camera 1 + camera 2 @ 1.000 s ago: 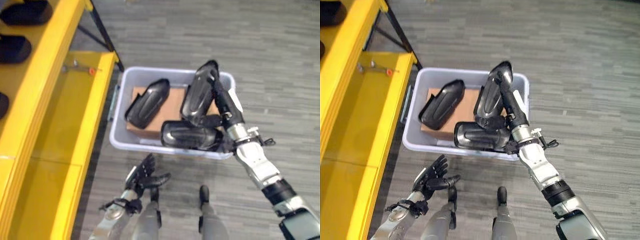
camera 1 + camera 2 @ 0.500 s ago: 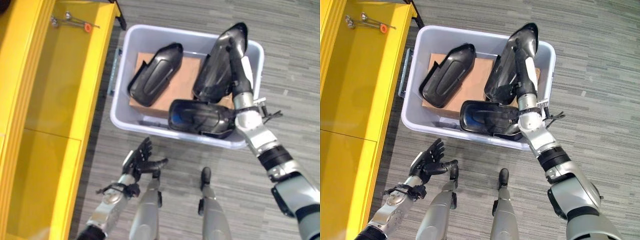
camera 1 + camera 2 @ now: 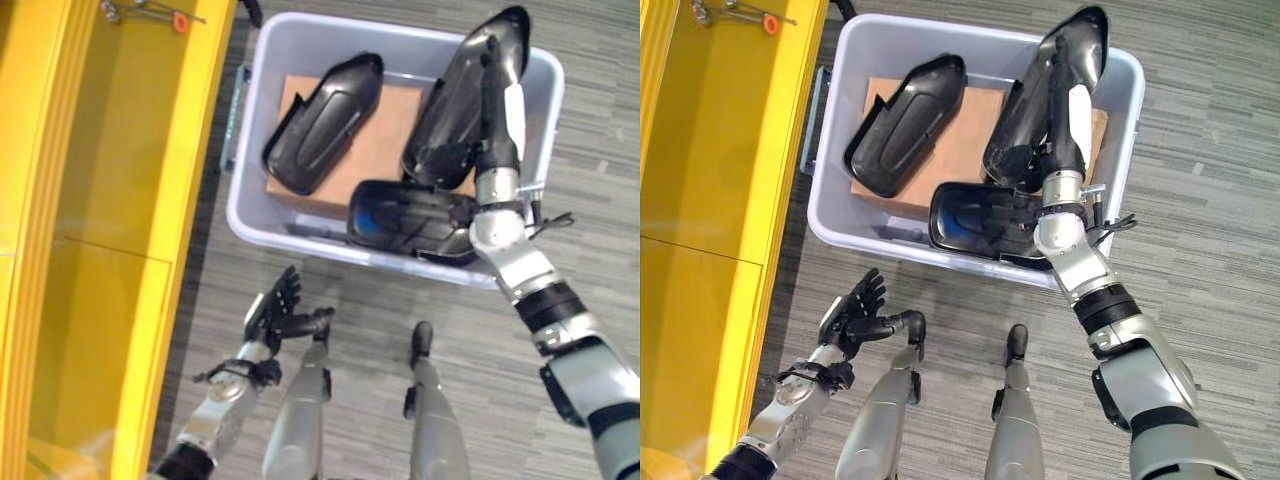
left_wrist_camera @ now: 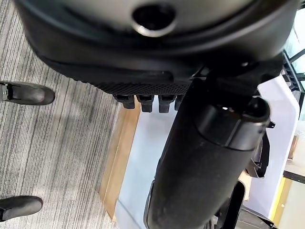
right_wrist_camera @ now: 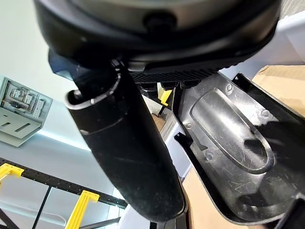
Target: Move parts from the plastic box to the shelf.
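A pale grey plastic box (image 3: 245,215) stands on the floor and holds three black moulded parts on a cardboard carton. One part (image 3: 325,120) lies at the box's left. Another (image 3: 405,215) lies along the front wall. The third (image 3: 445,115) leans upright against the right side. My right hand (image 3: 492,130) reaches into the box, open, its straight fingers lying along that leaning part (image 5: 228,143). My left hand (image 3: 275,310) hovers over the floor just in front of the box, open with fingers spread, holding nothing.
The yellow shelf (image 3: 100,200) runs down the left side, close to the box's left wall. A small tool with a red tip (image 3: 150,12) lies on its far end. Grey striped floor surrounds the box on the right and in front.
The whole picture has shifted, so the camera moved; the box now sits higher and nearer. My right hand stays along the leaning part. The left hand stays open.
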You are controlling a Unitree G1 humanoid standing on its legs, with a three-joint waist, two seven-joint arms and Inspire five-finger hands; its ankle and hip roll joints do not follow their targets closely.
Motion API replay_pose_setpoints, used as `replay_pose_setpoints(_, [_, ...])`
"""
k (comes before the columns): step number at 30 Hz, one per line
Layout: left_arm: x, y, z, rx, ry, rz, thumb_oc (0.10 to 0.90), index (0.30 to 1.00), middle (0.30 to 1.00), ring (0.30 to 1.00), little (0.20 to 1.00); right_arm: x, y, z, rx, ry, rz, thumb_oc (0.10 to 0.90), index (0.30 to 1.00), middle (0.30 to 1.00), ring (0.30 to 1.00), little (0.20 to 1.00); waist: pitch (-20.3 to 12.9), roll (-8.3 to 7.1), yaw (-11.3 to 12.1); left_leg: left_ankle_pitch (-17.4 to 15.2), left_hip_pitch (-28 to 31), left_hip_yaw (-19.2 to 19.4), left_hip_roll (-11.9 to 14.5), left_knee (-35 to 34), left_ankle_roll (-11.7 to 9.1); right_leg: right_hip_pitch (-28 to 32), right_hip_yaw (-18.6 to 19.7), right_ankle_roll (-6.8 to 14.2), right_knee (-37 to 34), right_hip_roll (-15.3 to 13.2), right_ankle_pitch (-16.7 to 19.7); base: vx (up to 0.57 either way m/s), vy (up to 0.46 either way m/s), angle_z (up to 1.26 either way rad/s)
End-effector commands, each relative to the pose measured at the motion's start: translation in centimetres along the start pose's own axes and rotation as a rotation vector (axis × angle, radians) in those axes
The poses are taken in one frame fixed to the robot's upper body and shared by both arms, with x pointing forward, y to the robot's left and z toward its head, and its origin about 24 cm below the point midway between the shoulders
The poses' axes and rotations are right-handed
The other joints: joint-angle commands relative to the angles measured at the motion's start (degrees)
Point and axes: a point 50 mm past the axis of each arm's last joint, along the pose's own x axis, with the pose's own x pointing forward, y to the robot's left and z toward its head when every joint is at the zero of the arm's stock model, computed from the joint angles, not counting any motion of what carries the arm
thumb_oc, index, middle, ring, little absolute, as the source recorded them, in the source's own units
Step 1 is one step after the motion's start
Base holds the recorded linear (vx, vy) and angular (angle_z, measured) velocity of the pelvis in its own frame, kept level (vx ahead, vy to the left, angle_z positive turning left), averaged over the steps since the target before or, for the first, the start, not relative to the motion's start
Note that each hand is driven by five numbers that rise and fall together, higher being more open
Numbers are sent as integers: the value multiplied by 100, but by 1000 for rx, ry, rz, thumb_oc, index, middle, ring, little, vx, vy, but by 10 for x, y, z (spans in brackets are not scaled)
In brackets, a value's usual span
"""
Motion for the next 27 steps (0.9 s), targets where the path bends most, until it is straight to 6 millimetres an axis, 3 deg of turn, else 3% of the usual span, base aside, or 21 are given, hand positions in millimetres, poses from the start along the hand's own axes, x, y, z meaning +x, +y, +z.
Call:
replay_pose_setpoints(1, [-5, -17, 17, -30, -125, -65, 900, 1000, 1000, 1000, 1000, 29, -27, 61, 46, -254, -154, 900, 1000, 1000, 1000, 1000, -351, -9, 72, -577, 28, 90, -24, 661, 126, -333, 269, -64, 1148, -74, -586, 14, 13, 3])
replay_pose_setpoints(14, [-2, -23, 21, -29, -142, -71, 900, 1000, 1000, 1000, 1000, 36, -27, 68, 86, -246, -214, 900, 1000, 1000, 1000, 1000, -250, 66, 148, -669, -252, 58, -136, 849, 170, -471, 251, -68, 1166, -112, -592, 1, 1, 0])
replay_pose_setpoints(27, [2, -26, 27, -18, -169, -67, 900, 1000, 1000, 1000, 1000, 34, -13, 66, 154, -212, -232, 900, 1000, 1000, 1000, 1000, -162, 116, 198, -757, -497, 40, -238, 1030, 227, -577, 247, -53, 1156, -151, -553, 1, 4, 1])
